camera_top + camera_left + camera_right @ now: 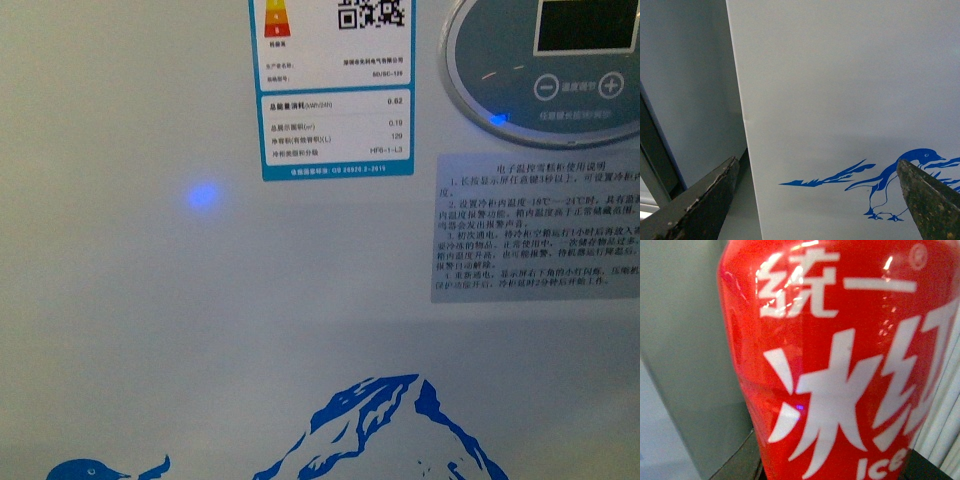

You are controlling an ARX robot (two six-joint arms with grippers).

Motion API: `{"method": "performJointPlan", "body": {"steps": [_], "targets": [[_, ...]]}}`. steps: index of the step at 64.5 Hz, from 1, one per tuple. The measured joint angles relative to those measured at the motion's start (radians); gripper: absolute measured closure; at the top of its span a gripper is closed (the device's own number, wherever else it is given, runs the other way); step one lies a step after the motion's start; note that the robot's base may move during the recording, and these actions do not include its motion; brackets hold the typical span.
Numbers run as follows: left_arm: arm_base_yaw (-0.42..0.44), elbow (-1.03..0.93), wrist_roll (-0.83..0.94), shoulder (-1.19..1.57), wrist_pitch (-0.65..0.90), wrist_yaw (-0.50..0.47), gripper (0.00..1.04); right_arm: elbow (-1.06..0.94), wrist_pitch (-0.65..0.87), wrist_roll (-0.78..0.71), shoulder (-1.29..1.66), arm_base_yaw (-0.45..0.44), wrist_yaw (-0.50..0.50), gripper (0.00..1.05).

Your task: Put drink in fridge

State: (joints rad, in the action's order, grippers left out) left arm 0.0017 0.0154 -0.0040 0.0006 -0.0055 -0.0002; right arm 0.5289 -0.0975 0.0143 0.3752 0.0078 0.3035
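Observation:
The drink [840,365] fills the right wrist view: a red label with large white lettering, very close to the camera. My right gripper is shut on it; its fingers are partly hidden behind the bottle. The cap and the brown liquid are out of view. The fridge [200,330] fills the front view as a white front wall with a blue mountain and penguin picture, very near. It also shows in the left wrist view [840,100] with a blue penguin. My left gripper [817,200] is open and empty just in front of that wall. The lid and baskets are out of view.
On the fridge front are an energy label [335,90], a round grey control panel [545,65] with a blue light, and a grey instruction sticker [540,225]. A grey wall [685,90] stands beside the fridge's corner edge. A grey surface [685,355] lies behind the bottle.

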Motion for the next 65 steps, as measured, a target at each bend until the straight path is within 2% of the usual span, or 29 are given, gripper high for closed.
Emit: {"method": "performJointPlan", "body": {"steps": [65], "targets": [[0.0, 0.0, 0.0, 0.0, 0.0, 0.0, 0.08, -0.001, 0.0, 0.0, 0.0, 0.0, 0.0, 0.68]]}}
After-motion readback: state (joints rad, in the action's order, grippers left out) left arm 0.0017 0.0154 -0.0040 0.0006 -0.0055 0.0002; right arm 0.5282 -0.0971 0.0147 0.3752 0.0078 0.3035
